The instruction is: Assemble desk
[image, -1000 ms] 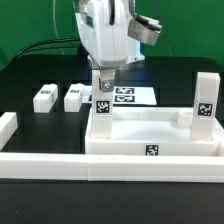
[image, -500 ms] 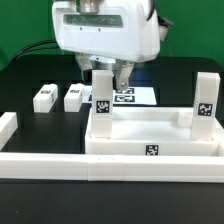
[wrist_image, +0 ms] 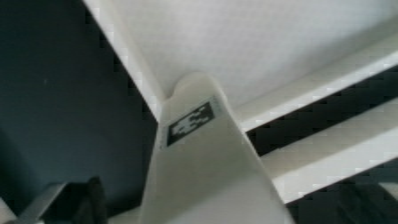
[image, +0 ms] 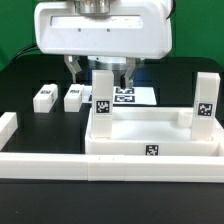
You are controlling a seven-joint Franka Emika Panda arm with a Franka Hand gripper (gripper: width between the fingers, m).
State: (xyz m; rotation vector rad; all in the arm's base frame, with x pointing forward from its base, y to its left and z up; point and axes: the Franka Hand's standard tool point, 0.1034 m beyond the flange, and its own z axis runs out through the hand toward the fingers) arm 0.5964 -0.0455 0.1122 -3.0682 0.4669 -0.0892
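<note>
The pincer [image: 100, 74] hangs released. Its two dark fingers [image: 74, 70] are spread wide, one on each side of the upper end of an upright leg [image: 102, 102]. A gap shows between each finger and the leg, so nothing is grasped. The broad white housing above the fingers fills the top of the exterior view. In the wrist view the same leg [wrist_image: 199, 160] appears as a pale tapering bar, with its black-and-white tag [wrist_image: 191, 122] turned toward the camera. A dark finger [wrist_image: 64, 200] shows on each side of the leg and apart from it.

The leg stands upright at the end of the desk top [image: 150, 133] on the exterior view's left; which corner it sits in cannot be told. The desk top is a white tray with a raised rim, and it carries a small square tag on the wall facing the camera. A second leg [image: 205, 100], also tagged, stands upright at the end on the exterior view's right.

The desk top rests on the black table [image: 30, 68], just behind a low white wall [image: 60, 168] that runs across the front. Another wall piece [image: 8, 126] lies at the exterior view's left edge. Two loose legs [image: 43, 96] lie flat on the table side by side, toward the exterior view's left and well apart from the desk top. The marker board [image: 132, 97] lies flat behind the desk top, partly hidden by the upright leg and the pincer.
</note>
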